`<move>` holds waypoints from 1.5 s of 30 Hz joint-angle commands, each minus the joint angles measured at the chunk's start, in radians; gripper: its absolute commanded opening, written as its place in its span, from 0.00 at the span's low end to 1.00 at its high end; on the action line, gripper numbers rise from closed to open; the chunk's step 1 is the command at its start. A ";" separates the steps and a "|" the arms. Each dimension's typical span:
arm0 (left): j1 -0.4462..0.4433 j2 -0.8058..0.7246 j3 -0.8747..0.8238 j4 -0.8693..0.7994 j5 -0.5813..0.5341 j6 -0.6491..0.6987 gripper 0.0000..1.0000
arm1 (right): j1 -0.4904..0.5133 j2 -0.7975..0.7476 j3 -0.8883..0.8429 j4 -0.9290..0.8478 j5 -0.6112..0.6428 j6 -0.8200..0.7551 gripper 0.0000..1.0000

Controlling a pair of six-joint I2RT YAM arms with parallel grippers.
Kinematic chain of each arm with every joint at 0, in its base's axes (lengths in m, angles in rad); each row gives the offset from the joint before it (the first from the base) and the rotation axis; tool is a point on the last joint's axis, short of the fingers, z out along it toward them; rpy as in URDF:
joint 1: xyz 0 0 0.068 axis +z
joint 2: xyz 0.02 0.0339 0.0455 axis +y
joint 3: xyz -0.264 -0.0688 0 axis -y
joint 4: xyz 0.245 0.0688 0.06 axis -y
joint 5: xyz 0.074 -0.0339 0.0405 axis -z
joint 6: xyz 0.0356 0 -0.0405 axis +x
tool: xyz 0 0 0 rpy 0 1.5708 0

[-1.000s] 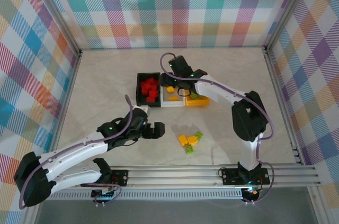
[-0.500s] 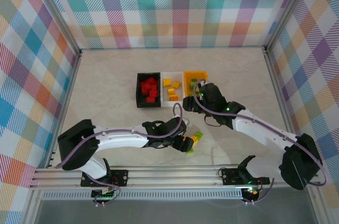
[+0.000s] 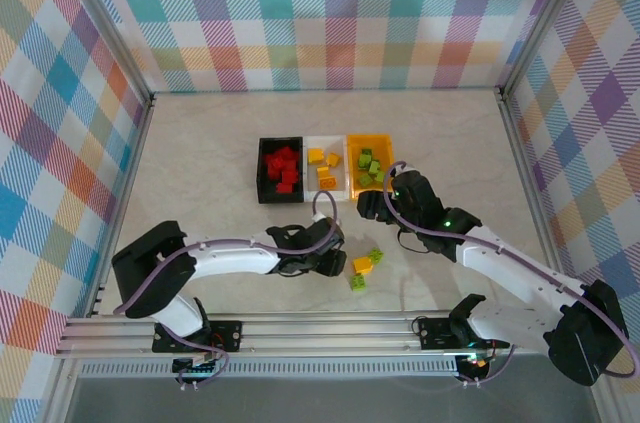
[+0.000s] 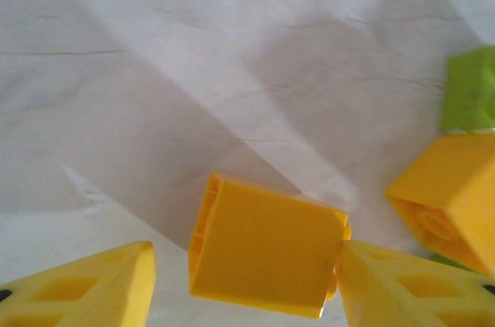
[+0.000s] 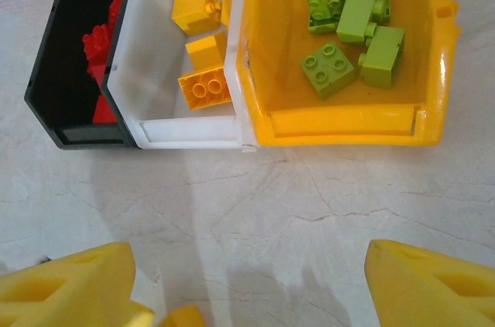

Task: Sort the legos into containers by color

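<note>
Top external view: the left pincer reaches from the left across the table to the last loose legos, with the right pincer hanging nearer the 3 bins. In the left wrist view, 1 yellow brick lies squarely between the left pincer's fingers. A plain face is up and its edges are skewed slightly from the line of the jaws. It looks close to square, so no long axis can be told.

The jaws stand about halfway in. The right finger meets the brick's side, while a sliver of table shows between the brick and the left finger. The brick appears bracketed, not yet pinched.

Just to that pincer's right sit a 2nd yellow brick and a green brick, close enough to be nudged. Beyond the pincer, away from the bases, stand the black bin of reds, the white bin of yellows and the orange-yellow bin of greens.

The right wrist view shows the right pincer spread wide and holding nothing, the bins just ahead of its fingers. The left arm is plainly the one placed for this brick, and its carry likely ends at the white bin.
</note>
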 commanded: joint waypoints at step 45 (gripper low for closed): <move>0.323 0.296 0.700 -0.247 -0.016 0.149 0.44 | 0.000 -0.114 -0.127 -0.028 0.054 0.072 0.79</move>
